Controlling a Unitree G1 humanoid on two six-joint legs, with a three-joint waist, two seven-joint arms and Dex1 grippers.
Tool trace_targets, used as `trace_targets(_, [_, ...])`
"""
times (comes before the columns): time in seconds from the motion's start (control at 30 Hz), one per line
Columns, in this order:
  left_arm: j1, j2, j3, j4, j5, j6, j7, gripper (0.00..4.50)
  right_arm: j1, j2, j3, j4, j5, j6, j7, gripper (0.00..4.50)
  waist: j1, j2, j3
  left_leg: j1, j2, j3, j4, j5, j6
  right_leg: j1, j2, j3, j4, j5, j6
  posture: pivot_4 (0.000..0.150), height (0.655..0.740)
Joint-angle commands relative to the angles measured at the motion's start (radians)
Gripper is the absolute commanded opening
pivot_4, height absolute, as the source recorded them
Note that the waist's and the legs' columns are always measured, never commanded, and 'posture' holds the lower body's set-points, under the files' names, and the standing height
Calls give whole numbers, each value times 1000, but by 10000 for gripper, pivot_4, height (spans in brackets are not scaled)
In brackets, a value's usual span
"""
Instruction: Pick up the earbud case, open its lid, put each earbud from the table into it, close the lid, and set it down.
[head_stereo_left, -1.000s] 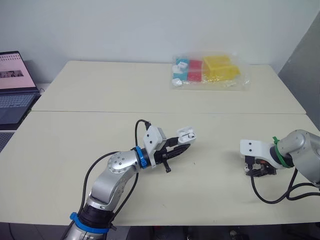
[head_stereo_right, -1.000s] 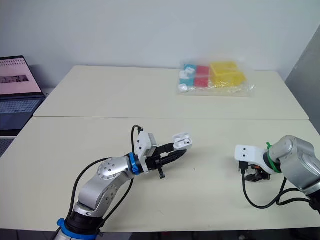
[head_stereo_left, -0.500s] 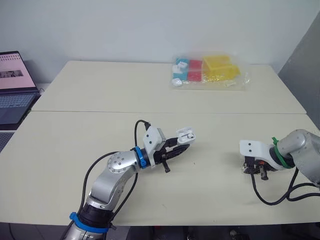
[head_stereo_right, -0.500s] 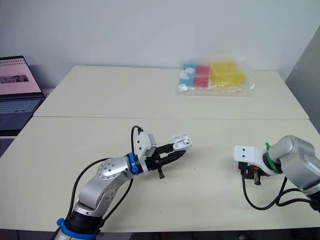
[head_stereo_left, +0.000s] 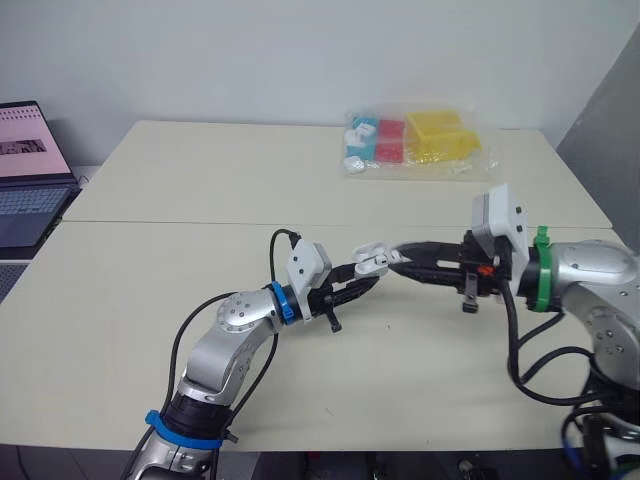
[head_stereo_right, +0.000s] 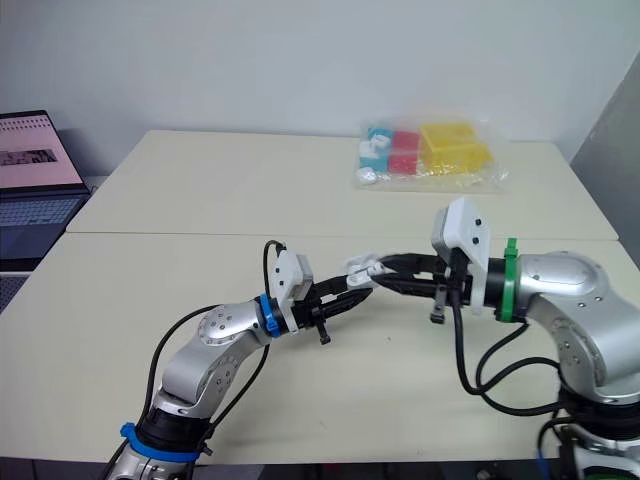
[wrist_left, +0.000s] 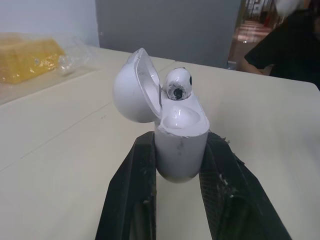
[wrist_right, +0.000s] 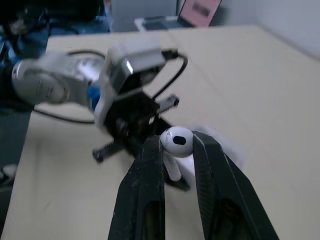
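Pale table (head_stereo_left: 150, 300) with a laptop (head_stereo_left: 25, 170) at its far left edge and a plastic bag (head_stereo_left: 415, 145) of coloured blocks at the back. The left gripper (head_stereo_right: 355, 292) is closed on the earbud case (wrist_left: 181, 135), one black finger on each side of its body, holding it upright above the tabletop with the lid (wrist_left: 132, 87) swung open. The right gripper (head_stereo_left: 398, 252) is pinched on an earbud (wrist_right: 176, 141), whose stem points down between the fingers, and its tips lie just beside the open lid, almost meeting the left jaws. One second ago the right gripper sat low on the table, well apart from the case; it has since risen and reached across to it, while the left gripper keeps its grip as before. In the left wrist view an earbud head (wrist_left: 176, 84) shows at the case's mouth beside the lid; whether it is seated, or is the one the right jaws hold, cannot be told. The left fingers hide the sides of the case's body, and in the right wrist view the case behind the earbud is hard to make out.
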Motion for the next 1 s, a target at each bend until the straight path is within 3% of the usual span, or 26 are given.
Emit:
trace_targets(0.03, [-40, -16, 22, -32, -36, 11, 10, 7854, 37, 118, 6, -46, 12, -61, -167, 4253, 1, 0, 0, 0, 0, 0, 0, 0, 0, 0, 0, 0, 0, 0, 0, 1500, 7378])
trace_targets(0.3, [-78, -28, 48, -44, -73, 70, 46, 7854, 94, 230, 139, -17, -86, -235, -332, 4253, -1, 0, 0, -3, 0, 0, 0, 0, 0, -3, 0, 0, 0, 0, 0, 1500, 7378])
trace_targets(1.0, [-98, -9, 67, -73, -105, 124, 63, 7854, 207, 198, 273, 77, -171, -415, -371, 4253, -2, 0, 0, -3, 0, -1, 0, 0, 0, -3, 1, 0, 0, 0, 0, 1500, 7378])
